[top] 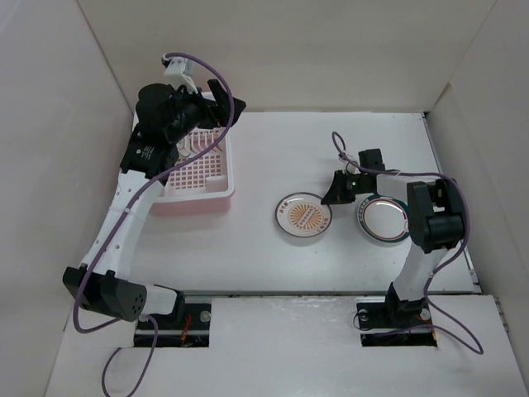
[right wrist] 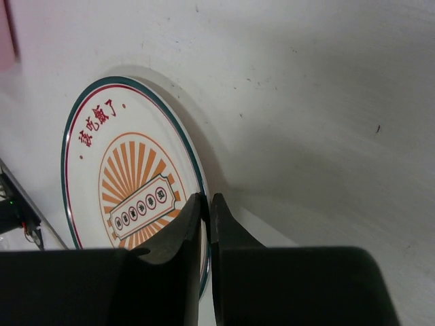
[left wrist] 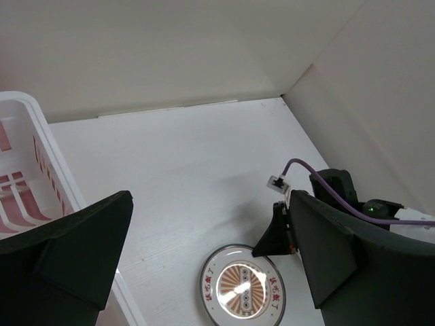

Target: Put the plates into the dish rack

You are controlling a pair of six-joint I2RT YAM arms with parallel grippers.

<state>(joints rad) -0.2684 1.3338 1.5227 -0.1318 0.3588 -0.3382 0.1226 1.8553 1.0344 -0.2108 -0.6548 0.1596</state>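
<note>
— Two plates are lying out on the white desk (top: pixel 273 149), and neither is sitting in the rack yet. How far along is the loading looking?

— That is proving hard to judge. The rectangular pale pink plastic dish rack (top: pixel 194 203) with the white rim is standing at the far left. The left arm is hanging over it and hiding much of its floor. Only white upright tines (top: pixel 197 145) are showing, so it cannot be told whether any plates are already standing inside.

— And the two outside?

— The small round white sunburst plate (top: pixel 302 215), with its orange centre and green rim line, is lying flat mid-desk, well apart from the rack. The small round white dark-rimmed plate (top: pixel 383 220) is lying just beside it on the right.

— What are the tools doing?

— The right tool (right wrist: pixel 206 198) is apparently clenching the sunburst plate's rim: its fingers are pressing almost together, and the rim is running into the slit between them. The left tool (left wrist: pixel 209 204) is gaping wide over the rack's right wall, grasping nothing.

— Is anything getting in the way?

— The left arm is filling the space above the rack, so it is likely blocking a delivery there. A thin purple cable (left wrist: pixel 302 161) is looping beside the right tool, and pale wall panels (top: pixel 50 124) are closing in on three sides.
</note>
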